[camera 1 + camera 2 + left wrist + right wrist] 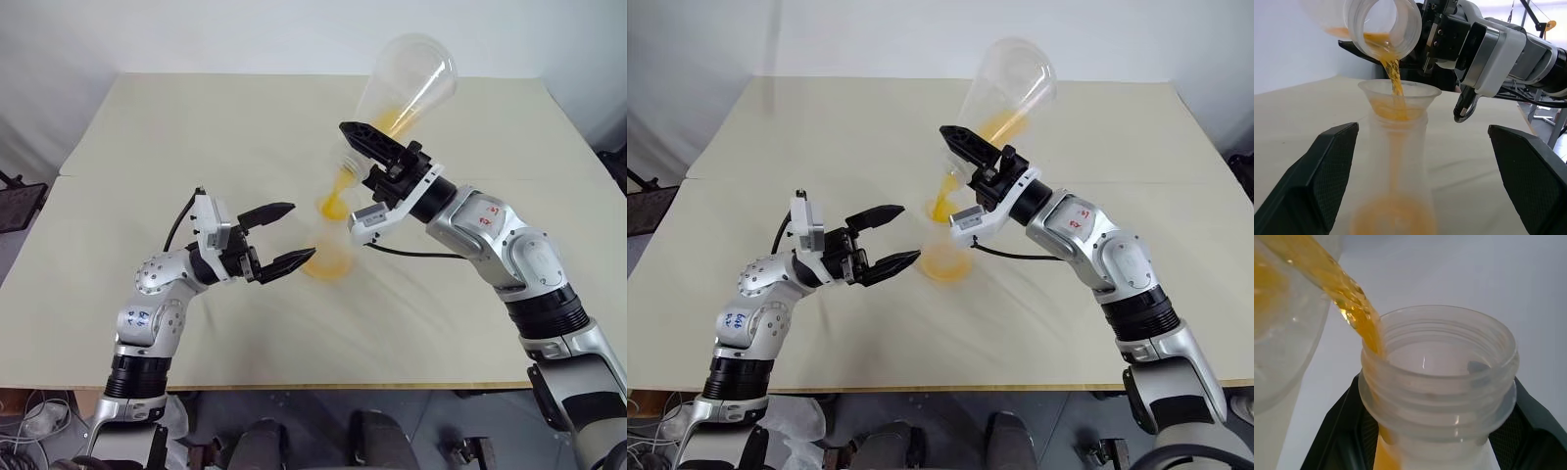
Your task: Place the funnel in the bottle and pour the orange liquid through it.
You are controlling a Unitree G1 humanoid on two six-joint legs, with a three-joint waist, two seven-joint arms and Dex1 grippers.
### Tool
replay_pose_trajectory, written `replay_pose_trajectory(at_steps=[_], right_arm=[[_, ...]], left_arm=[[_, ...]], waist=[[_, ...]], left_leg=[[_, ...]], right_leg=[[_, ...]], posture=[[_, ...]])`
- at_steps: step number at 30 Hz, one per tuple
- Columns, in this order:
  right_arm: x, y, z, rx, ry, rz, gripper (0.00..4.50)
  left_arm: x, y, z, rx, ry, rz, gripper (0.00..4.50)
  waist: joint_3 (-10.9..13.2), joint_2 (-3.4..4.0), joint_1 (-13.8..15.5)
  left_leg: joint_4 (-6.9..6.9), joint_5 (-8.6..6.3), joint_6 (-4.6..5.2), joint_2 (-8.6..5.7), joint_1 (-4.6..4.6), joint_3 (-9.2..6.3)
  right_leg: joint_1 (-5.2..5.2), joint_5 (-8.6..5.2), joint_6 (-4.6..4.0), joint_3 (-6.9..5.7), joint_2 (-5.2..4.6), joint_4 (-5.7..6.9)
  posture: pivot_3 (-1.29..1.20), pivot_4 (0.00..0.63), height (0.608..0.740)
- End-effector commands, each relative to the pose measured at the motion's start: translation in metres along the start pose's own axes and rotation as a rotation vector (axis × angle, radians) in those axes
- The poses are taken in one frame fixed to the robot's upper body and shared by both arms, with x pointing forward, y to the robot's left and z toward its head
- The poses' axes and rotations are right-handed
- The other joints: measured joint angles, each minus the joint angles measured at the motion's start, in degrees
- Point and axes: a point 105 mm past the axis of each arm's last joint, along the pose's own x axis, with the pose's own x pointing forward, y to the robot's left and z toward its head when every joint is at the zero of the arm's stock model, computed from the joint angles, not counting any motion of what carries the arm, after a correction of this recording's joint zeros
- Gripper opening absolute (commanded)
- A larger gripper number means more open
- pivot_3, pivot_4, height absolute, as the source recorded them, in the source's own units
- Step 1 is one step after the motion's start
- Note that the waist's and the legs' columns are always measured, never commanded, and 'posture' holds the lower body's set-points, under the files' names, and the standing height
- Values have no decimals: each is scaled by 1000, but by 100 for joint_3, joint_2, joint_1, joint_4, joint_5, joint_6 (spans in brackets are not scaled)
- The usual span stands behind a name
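Right gripper (364, 155), jaws clamped on tilted flask (407, 86), streams orange liquid (1393, 81) into funnel (1399, 95) atop bottle (1396, 171); left gripper (282, 238) gapes empty (a steeper tilt could flood the funnel).

**Silver arms, black fingers, white wrist housings**

The left gripper (281, 238) has two glossy black tapered fingers (1327, 176) whose inner faces carry a fine mesh-like texture. Just behind them sits a white boxy wrist housing (211, 223), and a thin black cable (181, 220) loops out of it back toward the silver forearm. A round silver joint cap (155, 276) on that arm shows small dark screws; another below it bears blue markings.

The right gripper (377, 147) has the same black fingers and a white wrist block (1493, 58), from which a black cable (421, 254) trails. Behind it, its silver forearm shell (480, 220) carries red handwritten marks, followed by black ribbed joint bands.
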Motion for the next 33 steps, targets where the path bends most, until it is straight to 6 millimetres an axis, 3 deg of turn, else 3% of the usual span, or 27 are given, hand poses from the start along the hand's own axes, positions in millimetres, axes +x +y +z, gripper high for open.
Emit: replay_pose_trajectory(at_steps=[1, 33], right_arm=[[0, -19, -5, -41, 0, -63, 2459], [-4, -23, -10, -101, 8, -91, 2459]], left_arm=[[2, -2, 12, 49, -36, -13, 4500], [1, -3, 12, 43, -45, 4, 4500]], waist=[[0, 0, 0], [0, 0, -6]], left_leg=[[0, 0, 0, 0, 0, 0], [0, 0, 0, 0, 0, 0]], right_leg=[[0, 0, 0, 0, 0, 0], [0, 0, 0, 0, 0, 0]], posture=[[0, 150, 740], [0, 150, 740]])
